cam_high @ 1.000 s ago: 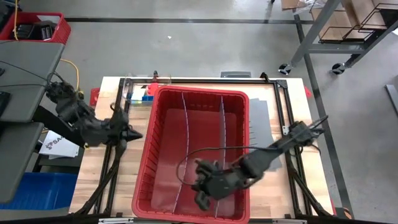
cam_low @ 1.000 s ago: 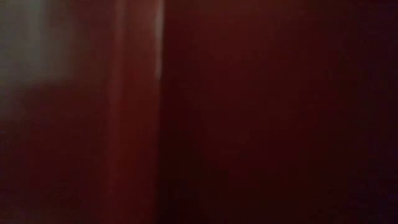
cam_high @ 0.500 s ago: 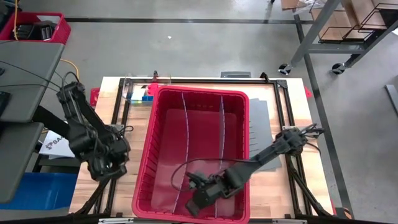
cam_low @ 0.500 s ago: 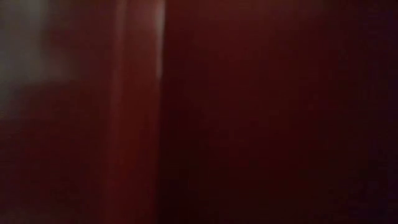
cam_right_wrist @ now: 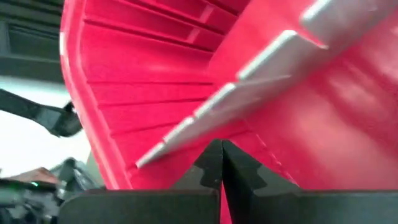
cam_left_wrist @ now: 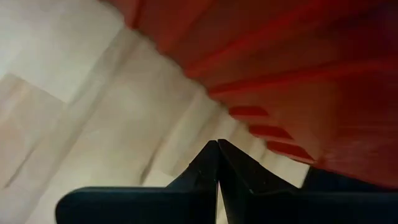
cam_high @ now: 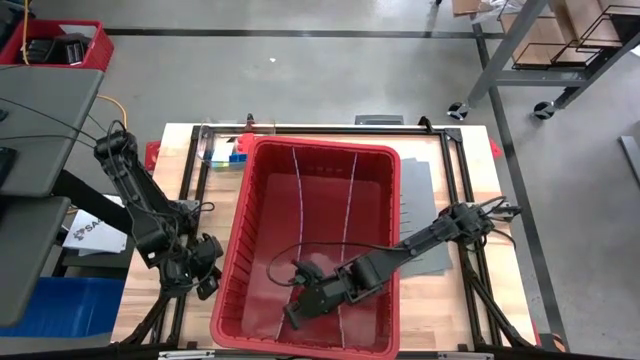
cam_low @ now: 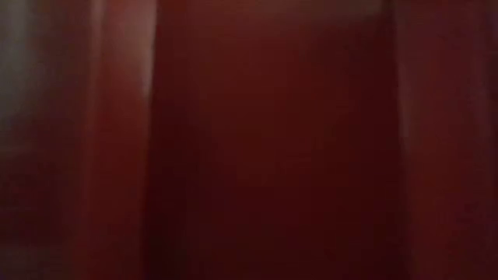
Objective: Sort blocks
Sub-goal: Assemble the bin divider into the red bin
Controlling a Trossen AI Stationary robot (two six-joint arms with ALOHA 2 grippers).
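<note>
While the large red plastic bin [cam_high: 370, 160] occupies the middle of the pale wooden tabletop [cam_high: 455, 300], the right tool [cam_high: 291, 318] reaches inside it near the front wall, beside a thin grey divider sheet [cam_high: 345, 205]; its fingers are pressed together and hold nothing. Outside the bin's left wall, the left tool [cam_high: 208, 284] hangs low over the tabletop, likewise fully closed and empty-handed. Small plastic toy blocks [cam_high: 236, 155], blue and green among them, lie on the tabletop just beyond the bin's far left corner.
</note>
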